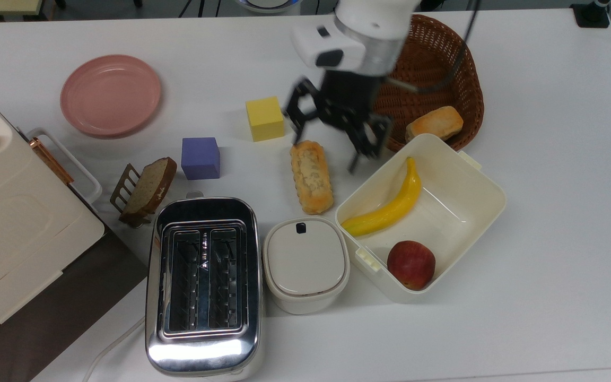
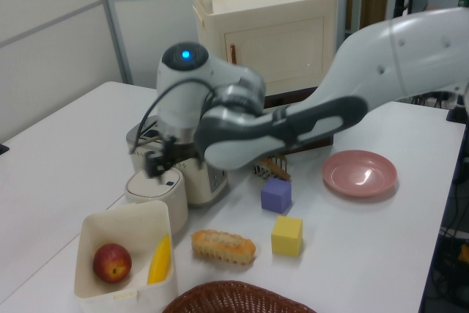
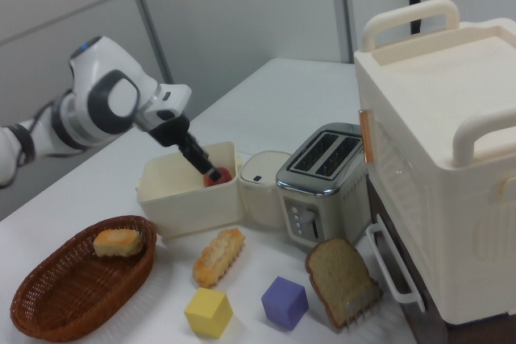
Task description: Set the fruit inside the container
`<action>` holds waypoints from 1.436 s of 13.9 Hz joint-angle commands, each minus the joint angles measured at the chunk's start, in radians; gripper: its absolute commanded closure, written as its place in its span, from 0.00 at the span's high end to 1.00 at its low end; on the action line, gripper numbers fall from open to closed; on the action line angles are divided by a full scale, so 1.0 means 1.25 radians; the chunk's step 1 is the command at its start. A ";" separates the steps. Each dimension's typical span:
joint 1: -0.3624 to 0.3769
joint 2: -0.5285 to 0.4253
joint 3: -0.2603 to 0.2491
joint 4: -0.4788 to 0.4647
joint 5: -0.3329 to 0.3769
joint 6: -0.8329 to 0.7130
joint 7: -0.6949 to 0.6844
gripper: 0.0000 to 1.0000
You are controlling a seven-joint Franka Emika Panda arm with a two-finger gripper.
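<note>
Banana [image 1: 387,204] lies loose inside the cream tub [image 1: 478,183], resting diagonally on the floor of the tub along the wall nearest the bread loaf [image 1: 311,176], its dark tip pointing toward the wicker basket [image 1: 443,74]. A red apple [image 1: 411,263] sits in the same tub, apart from the banana, in the corner nearer the top view's bottom edge. In the left view the banana [image 2: 159,260] leans against the tub's [image 2: 121,219] right-hand wall with the apple [image 2: 111,262] beside it. The claw [image 1: 328,135] hangs above the desk [image 1: 549,239] with its fingers spread wide and nothing between them, over the gap between the yellow cube [image 1: 264,118] and the basket, just above the far end of the loaf; it is clear of the tub. In the left view the claw [image 2: 157,164] sits in front of the toaster [image 2: 201,177], above the small lidded box [image 2: 155,190]. A bread roll [image 1: 434,123] lies in the basket at its edge next to the tub. Also on the desk: a purple cube [image 1: 200,157], a pink plate [image 1: 110,95], a bread slice [image 1: 149,185] in a small rack, and the toaster [image 1: 203,286] beside the lidded box [image 1: 305,263].
</note>
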 commanded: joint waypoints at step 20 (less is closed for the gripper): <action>-0.171 -0.328 -0.069 -0.149 0.330 -0.405 -0.609 1.00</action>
